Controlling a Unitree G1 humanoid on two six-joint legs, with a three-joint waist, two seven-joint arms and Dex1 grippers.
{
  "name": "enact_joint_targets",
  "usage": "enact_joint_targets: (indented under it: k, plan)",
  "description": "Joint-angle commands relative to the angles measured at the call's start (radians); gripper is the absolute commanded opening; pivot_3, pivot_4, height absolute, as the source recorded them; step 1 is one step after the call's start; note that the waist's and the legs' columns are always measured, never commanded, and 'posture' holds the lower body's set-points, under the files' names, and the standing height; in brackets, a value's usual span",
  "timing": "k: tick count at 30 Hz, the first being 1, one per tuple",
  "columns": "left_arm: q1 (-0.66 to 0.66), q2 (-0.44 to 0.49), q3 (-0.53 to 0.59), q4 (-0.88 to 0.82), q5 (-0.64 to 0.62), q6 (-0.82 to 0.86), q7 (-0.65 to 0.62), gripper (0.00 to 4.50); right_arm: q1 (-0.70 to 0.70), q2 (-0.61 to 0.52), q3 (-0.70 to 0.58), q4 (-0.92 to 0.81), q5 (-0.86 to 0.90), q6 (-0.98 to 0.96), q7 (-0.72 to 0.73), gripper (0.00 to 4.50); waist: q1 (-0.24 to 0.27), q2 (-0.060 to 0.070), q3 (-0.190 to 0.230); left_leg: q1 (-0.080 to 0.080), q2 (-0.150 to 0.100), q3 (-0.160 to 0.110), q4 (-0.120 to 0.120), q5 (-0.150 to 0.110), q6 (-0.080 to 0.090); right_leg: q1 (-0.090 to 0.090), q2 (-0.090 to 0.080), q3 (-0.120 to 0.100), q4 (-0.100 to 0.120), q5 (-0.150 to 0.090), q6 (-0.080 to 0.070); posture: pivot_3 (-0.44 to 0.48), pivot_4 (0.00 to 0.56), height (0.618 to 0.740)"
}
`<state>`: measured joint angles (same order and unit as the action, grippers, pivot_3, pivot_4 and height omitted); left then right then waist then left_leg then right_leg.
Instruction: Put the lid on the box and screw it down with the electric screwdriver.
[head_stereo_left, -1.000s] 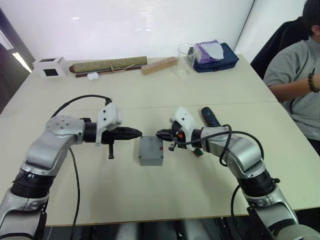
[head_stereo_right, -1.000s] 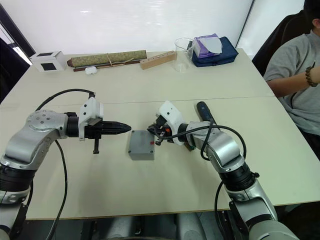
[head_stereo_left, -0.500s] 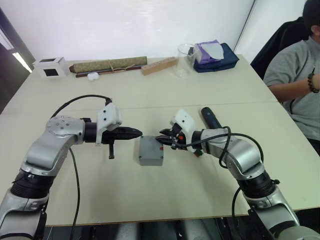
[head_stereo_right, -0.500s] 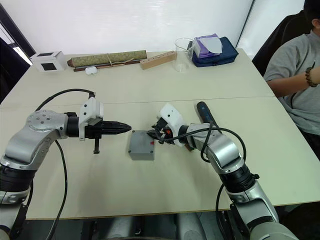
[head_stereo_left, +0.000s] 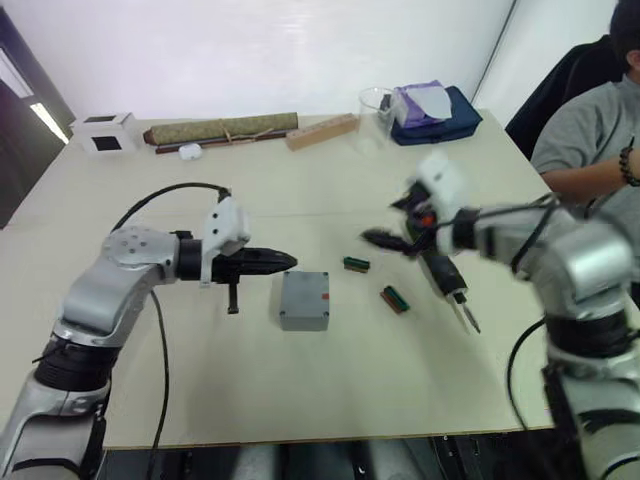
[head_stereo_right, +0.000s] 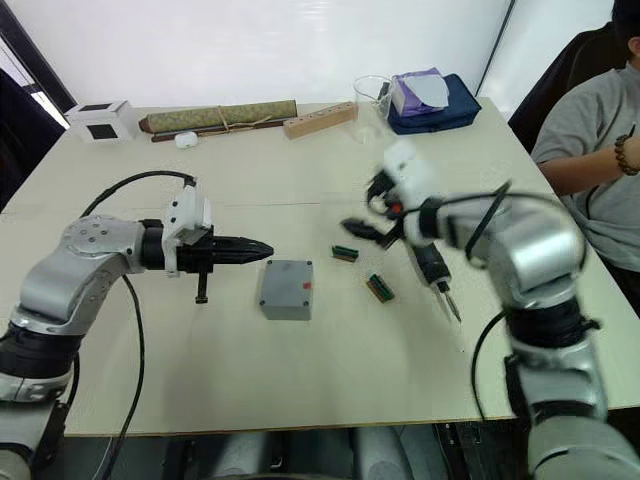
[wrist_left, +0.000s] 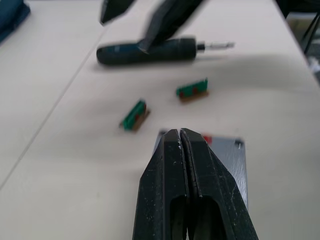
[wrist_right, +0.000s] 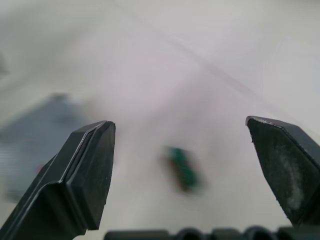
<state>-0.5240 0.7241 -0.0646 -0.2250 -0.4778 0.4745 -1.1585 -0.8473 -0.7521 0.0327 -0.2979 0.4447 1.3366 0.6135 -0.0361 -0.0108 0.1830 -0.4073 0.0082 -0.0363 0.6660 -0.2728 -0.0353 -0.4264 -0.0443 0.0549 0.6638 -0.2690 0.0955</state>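
The lid (head_stereo_left: 304, 296) sits on the box (head_stereo_left: 303, 318) mid-worktop. The electric screwdriver (head_stereo_right: 434, 273) lies at the box's three o'clock, long axis running eleven to five, bit toward five. The right end effector (head_stereo_right: 372, 228), fingers spread wide, hovers nearest it, at its eleven o'clock. The left end effector (head_stereo_left: 283, 261), fingers together, points at the box's nine o'clock side.

— What lies past the right gripper (wrist_right: 182, 150)?
— Fingers (wrist_right: 82, 170) spread wide. Ahead between them, a small green part (wrist_right: 183, 167) on the pale table (wrist_right: 210, 60); a blurred grey box (wrist_right: 40, 125) beyond one finger.
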Motion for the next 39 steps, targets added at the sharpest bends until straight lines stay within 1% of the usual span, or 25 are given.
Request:
enact_joint_targets:
  k: [1,3,4,7,10,13,14,17,19,24,27,30,32,37,39]
  plan:
    - [-0.024,-0.017,0.003,-0.042,-0.023,-0.003,0.003,0.0,-0.084,-0.095,0.05,0.084,-0.008,0.13,0.014,4.46,-0.001,0.0,0.0,0.0,0.0,0.0,0.0,0.0,0.0,0.0,0.001,0.0,0.0,0.0,0.0,0.0,0.15,0.736]
    - [-0.027,-0.041,-0.011,-0.033,-0.014,-0.03,0.003,0.0,-0.165,-0.161,0.157,0.19,0.017,0.24,0.064,4.46,-0.012,0.0,0.0,0.0,0.001,0.0,0.0,0.0,0.0,0.0,0.001,0.0,0.0,0.0,0.0,0.0,0.15,0.736]
    - [-0.028,-0.054,-0.018,-0.029,-0.007,-0.043,0.007,0.0,-0.194,-0.18,0.212,0.237,0.023,0.265,0.082,4.46,-0.009,0.003,0.002,0.0,0.001,0.001,0.0,0.0,0.0,-0.001,0.002,0.001,0.0,0.0,0.0,0.0,0.15,0.736]
    - [-0.026,-0.081,-0.035,-0.035,0.015,-0.059,0.028,0.0,-0.254,-0.22,0.35,0.336,0.026,0.278,0.131,4.46,-0.007,0.002,0.001,0.0,0.001,0.001,0.0,0.0,0.0,-0.001,0.001,0.002,0.001,0.0,0.0,0.0,0.15,0.736]
    - [-0.014,-0.09,-0.02,-0.051,0.006,-0.064,0.038,0.0,-0.315,-0.191,0.46,0.486,0.01,0.277,0.163,4.46,-0.009,0.002,0.002,0.0,0.001,0.002,0.0,0.0,0.0,-0.001,0.001,0.002,0.0,0.0,0.0,0.0,0.15,0.736]
    - [-0.012,-0.107,-0.031,-0.069,0.008,-0.06,0.061,0.0,-0.342,-0.181,0.536,0.57,-0.007,0.244,0.207,4.46,-0.007,0.002,0.002,0.0,0.001,0.002,0.0,0.0,0.0,-0.001,0.001,0.002,0.0,0.0,0.0,0.0,0.15,0.736]
    - [-0.006,-0.109,-0.03,-0.074,0.007,-0.06,0.066,0.0,-0.351,-0.163,0.563,0.599,-0.014,0.235,0.217,4.46,-0.007,0.002,0.002,0.0,0.001,0.002,0.0,0.0,0.0,-0.001,0.001,0.002,0.0,0.0,0.0,0.0,0.15,0.736]
    - [0.001,-0.117,-0.035,-0.086,0.009,-0.057,0.082,0.0,-0.367,-0.135,0.623,0.655,-0.033,0.209,0.252,4.46,-0.008,0.002,0.002,0.0,0.001,0.002,0.0,0.0,0.0,-0.001,0.001,0.002,0.0,0.0,0.0,0.0,0.15,0.736]
    - [0.014,-0.11,-0.026,-0.091,0.008,-0.061,0.082,0.0,-0.37,-0.091,0.662,0.701,-0.054,0.19,0.263,4.46,-0.009,0.002,0.002,0.0,0.001,0.002,0.0,0.0,0.0,-0.001,0.001,0.002,0.0,0.0,0.0,0.0,0.15,0.736]
    - [0.031,-0.093,-0.012,-0.106,0.005,-0.06,0.086,0.0,-0.379,-0.001,0.706,0.825,-0.121,0.109,0.296,4.46,-0.009,0.001,0.001,0.0,0.001,0.001,0.0,0.0,0.0,-0.001,0.001,0.002,0.001,0.0,0.0,0.0,0.15,0.736]
    - [0.03,-0.089,-0.01,-0.111,0.006,-0.058,0.098,0.0,-0.384,0.028,0.738,0.867,-0.159,0.067,0.333,3.84,-0.009,0.0,0.001,0.0,0.001,0.001,0.001,0.0,0.0,-0.001,0.001,0.002,0.001,0.0,0.0,0.0,0.15,0.736]
    - [0.027,-0.088,-0.012,-0.11,0.009,-0.059,0.107,0.0,-0.39,0.048,0.745,0.908,-0.195,0.038,0.362,2.76,-0.011,0.0,0.0,0.001,0.001,0.001,0.001,0.0,0.0,0.0,0.001,0.002,0.001,0.0,0.0,0.0,0.15,0.736]
    - [0.034,-0.084,-0.009,-0.114,0.011,-0.061,0.111,0.0,-0.4,0.064,0.739,0.935,-0.215,0.032,0.376,2.17,-0.013,-0.001,0.0,0.001,0.001,0.001,0.001,0.0,0.0,0.0,0.002,0.002,0.001,0.0,0.0,0.0,0.15,0.736]
    - [0.054,-0.06,0.001,-0.134,0.003,-0.049,0.113,0.0,-0.448,0.056,0.665,0.965,-0.239,0.064,0.376,2.13,-0.017,-0.001,0.0,0.001,0.002,0.001,0.001,0.0,0.0,0.0,0.002,0.002,0.001,0.001,0.0,0.0,0.15,0.736]
    - [0.065,-0.035,0.003,-0.139,0.002,-0.042,0.105,0.0,-0.472,0.027,0.614,0.919,-0.23,0.084,0.377,2.13,-0.017,0.001,0.001,0.001,0.002,0.001,0.001,0.0,0.0,-0.001,0.002,0.002,0.001,0.001,0.0,0.0,0.15,0.736]
